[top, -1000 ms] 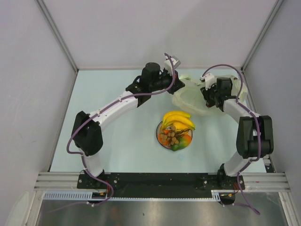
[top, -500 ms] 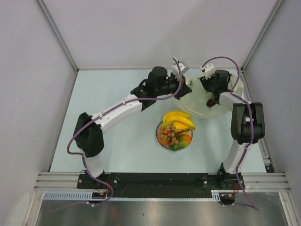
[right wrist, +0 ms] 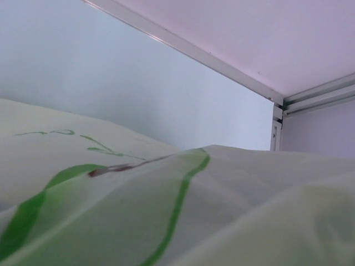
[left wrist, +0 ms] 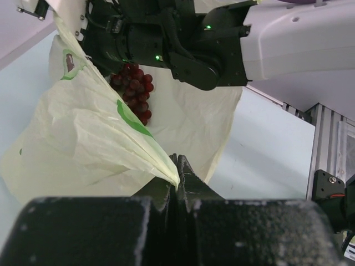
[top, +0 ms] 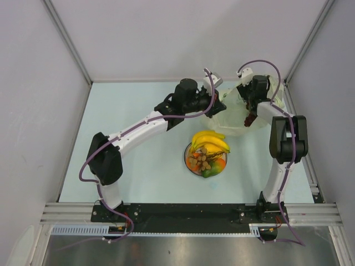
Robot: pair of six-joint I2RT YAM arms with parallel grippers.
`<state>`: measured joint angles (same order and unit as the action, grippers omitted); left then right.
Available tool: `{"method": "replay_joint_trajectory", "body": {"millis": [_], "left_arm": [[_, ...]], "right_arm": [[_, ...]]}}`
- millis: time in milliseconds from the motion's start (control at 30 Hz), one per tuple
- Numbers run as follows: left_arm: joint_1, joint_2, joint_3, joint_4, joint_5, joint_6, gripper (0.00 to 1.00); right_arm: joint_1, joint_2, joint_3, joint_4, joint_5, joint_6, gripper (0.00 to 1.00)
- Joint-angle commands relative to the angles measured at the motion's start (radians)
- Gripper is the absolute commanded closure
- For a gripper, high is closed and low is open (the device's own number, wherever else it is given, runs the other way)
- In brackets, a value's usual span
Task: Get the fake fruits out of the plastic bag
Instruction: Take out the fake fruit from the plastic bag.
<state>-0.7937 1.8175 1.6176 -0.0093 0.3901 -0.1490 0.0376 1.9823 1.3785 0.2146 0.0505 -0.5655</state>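
left gripper (left wrist: pixel 176 178) clenched on plastic bag (left wrist: pixel 83 138) edge, upper right of top view. grape bunch (left wrist: pixel 134 91) just under right gripper (top: pixel 252 108); cannot tell if grasped. other fruits (top: pixel 206 158) on plate (top: pixel 186 160), centre.

A crinkled pale plastic bag (right wrist: pixel 166 221) with green stripes fills the foreground, pale table (right wrist: pixel 111 72) and metal rail (right wrist: pixel 194 52) behind.

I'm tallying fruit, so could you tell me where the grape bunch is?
Top view, far right: the grape bunch lies just under the right gripper, inside the plastic bag.
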Motion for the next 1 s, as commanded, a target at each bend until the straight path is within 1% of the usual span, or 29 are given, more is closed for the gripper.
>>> {"method": "replay_joint_trajectory", "body": {"millis": [0, 167, 400, 500, 667, 767, 800, 900, 967], "left_arm": [[-0.002, -0.055, -0.007, -0.018, 0.046, 0.032, 1.0], [-0.002, -0.104, -0.041, -0.046, 0.046, 0.037, 1.0], [-0.001, -0.142, -0.036, -0.11, 0.006, 0.086, 1.0], [-0.001, -0.162, -0.047, -0.112, 0.004, 0.109, 1.0], [-0.001, -0.155, -0.062, -0.103, -0.01, 0.134, 1.0], [-0.001, -0.133, -0.061, -0.098, -0.016, 0.129, 1.0], [0.001, -0.129, -0.059, -0.098, -0.017, 0.129, 1.0], [-0.001, -0.107, -0.056, -0.104, -0.023, 0.129, 1.0], [-0.001, -0.103, -0.056, -0.106, -0.031, 0.134, 1.0]], "right_arm": [[0.007, 0.046, 0.082, -0.046, 0.017, -0.014, 0.35], [0.027, 0.095, 0.137, -0.087, 0.009, -0.031, 0.35], [0.048, 0.154, 0.183, -0.067, 0.028, -0.06, 0.32], [0.05, 0.184, 0.2, -0.052, 0.034, -0.069, 0.3], [0.044, 0.286, 0.326, -0.098, 0.032, -0.085, 0.28], [0.041, 0.364, 0.439, -0.176, -0.035, -0.077, 0.27], [0.038, 0.378, 0.467, -0.201, -0.129, -0.076, 0.27], [0.035, 0.411, 0.505, -0.21, -0.231, -0.071, 0.28], [0.041, 0.434, 0.527, -0.21, -0.253, -0.066, 0.27]]}}
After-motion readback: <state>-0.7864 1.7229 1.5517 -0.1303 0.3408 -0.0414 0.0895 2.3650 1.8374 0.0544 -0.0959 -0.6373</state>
